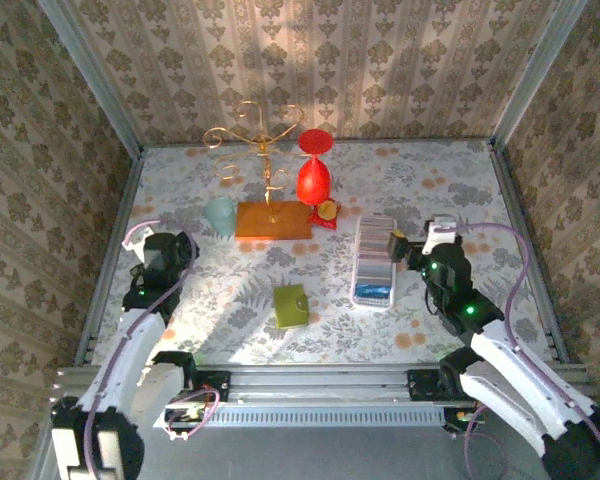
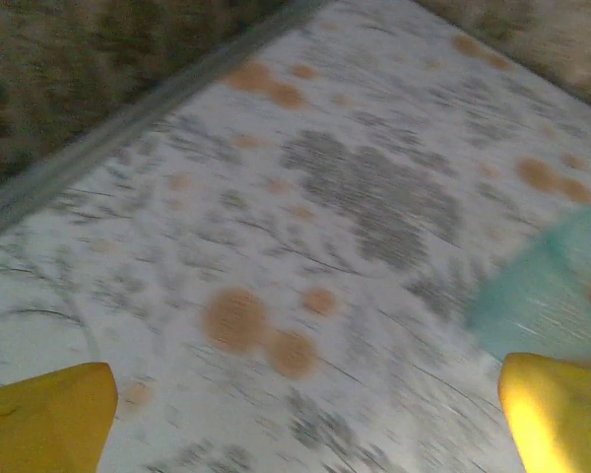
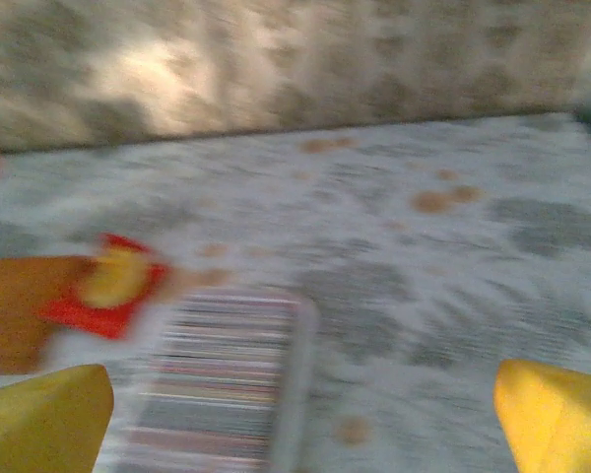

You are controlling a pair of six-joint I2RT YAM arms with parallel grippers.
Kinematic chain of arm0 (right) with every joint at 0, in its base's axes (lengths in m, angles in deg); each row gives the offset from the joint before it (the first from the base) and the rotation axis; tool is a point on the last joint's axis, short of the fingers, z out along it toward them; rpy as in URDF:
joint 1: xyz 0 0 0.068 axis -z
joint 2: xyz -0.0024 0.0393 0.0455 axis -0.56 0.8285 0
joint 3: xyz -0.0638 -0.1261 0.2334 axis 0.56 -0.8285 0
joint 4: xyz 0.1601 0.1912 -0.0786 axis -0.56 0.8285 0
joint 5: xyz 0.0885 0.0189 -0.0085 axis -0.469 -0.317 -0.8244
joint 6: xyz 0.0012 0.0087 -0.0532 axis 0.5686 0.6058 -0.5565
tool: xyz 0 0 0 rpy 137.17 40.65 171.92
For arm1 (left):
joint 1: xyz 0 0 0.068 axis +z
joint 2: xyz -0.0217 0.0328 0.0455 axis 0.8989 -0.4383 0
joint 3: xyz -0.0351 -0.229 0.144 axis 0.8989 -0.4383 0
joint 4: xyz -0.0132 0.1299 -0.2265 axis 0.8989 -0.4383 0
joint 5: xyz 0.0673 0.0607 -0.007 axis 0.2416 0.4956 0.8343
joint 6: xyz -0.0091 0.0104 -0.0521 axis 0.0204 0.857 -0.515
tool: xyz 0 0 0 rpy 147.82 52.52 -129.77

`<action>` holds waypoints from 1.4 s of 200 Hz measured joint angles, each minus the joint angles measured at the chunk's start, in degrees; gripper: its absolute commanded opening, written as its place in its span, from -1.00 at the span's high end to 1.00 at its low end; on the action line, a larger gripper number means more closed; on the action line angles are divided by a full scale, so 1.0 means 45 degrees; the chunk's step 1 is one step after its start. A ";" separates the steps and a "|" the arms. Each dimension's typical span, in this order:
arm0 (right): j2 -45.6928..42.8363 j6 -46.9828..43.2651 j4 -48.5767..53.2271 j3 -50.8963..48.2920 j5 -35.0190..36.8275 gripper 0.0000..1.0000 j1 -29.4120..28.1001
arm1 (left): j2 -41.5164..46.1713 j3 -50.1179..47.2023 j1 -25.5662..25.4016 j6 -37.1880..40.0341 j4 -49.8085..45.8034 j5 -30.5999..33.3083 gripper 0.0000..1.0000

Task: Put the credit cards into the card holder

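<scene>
Right end effector: spread wide, empty, just beside tray
Credit cards: row in long white tray, right side of bench
Left end effector: spread, empty, near teal cup
Card holder: likely green pouch, mid-bench
Tip: pinch one card only, lift straight

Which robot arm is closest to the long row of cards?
The right arm: its fingers are right beside the card row. The left arm is far off, near the teal cup.
</scene>
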 measured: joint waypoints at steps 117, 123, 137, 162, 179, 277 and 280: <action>0.7830 -0.1647 -0.6941 -0.0466 -0.4119 -1.00 0.4231 | -0.6897 -0.1549 0.1656 0.5357 1.0278 -0.1953 -1.00; 0.8204 -0.1651 -0.7334 -0.0296 -0.4386 -1.00 0.4269 | -0.7150 -0.1583 0.1656 0.5489 1.0686 -0.2079 -1.00; 0.9267 -0.1685 -0.8208 0.0049 -0.4896 -1.00 0.4352 | -0.7480 -0.1627 0.1617 0.5756 1.1273 -0.2390 -1.00; 1.0273 -0.1676 -0.8913 -0.0078 -0.5217 -1.00 0.4391 | -0.7946 -0.2045 0.1336 0.6421 1.3338 -0.3152 -1.00; 1.0282 -0.1637 -0.9010 -0.0073 -0.5183 -1.00 0.4396 | -0.9034 -0.2215 0.1035 0.6805 1.4479 -0.3298 -1.00; 1.0282 -0.1642 -0.9296 -0.0068 -0.4901 -1.00 0.4274 | -0.9194 -0.1744 0.0413 0.7495 1.4275 -0.2715 -1.00; 1.0282 -0.1637 -0.9296 -0.0068 -0.4891 -1.00 0.4274 | -0.9194 -0.1739 0.0413 0.7495 1.4275 -0.2715 -1.00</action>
